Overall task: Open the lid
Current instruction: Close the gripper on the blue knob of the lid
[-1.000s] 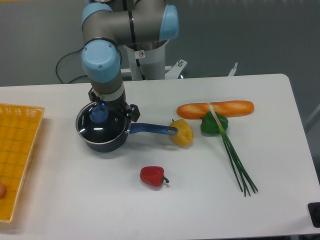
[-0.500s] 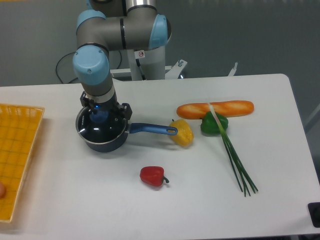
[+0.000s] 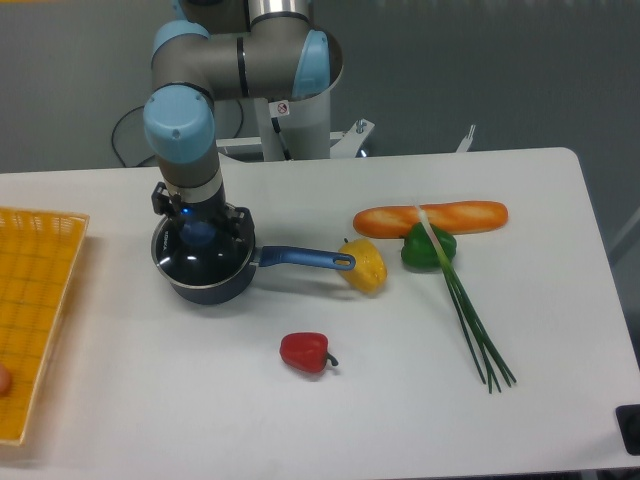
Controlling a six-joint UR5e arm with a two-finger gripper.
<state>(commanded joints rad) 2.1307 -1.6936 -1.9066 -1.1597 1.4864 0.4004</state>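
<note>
**Gripper shifted left over the lidded saucepan**

Since the earlier frames the gripper [image 3: 199, 228] has been moved slightly to the left and is now set directly over the blue knob of the lid [image 3: 203, 258]. The fingers are open, not closed on the knob.

At the far left, a yellow basket [image 3: 35, 300] is seen at the table's [image 3: 400, 400] edge. The lid is seated flat on the dark blue saucepan [image 3: 215, 285], whose long handle is pointed right. A red pepper [image 3: 305, 352] lies nearer the front. A yellow pepper [image 3: 365, 264] is found at the handle's tip. Further right, a baguette [image 3: 432, 218], a green pepper [image 3: 428, 247] and a green onion [image 3: 470, 320] are laid together.
</note>
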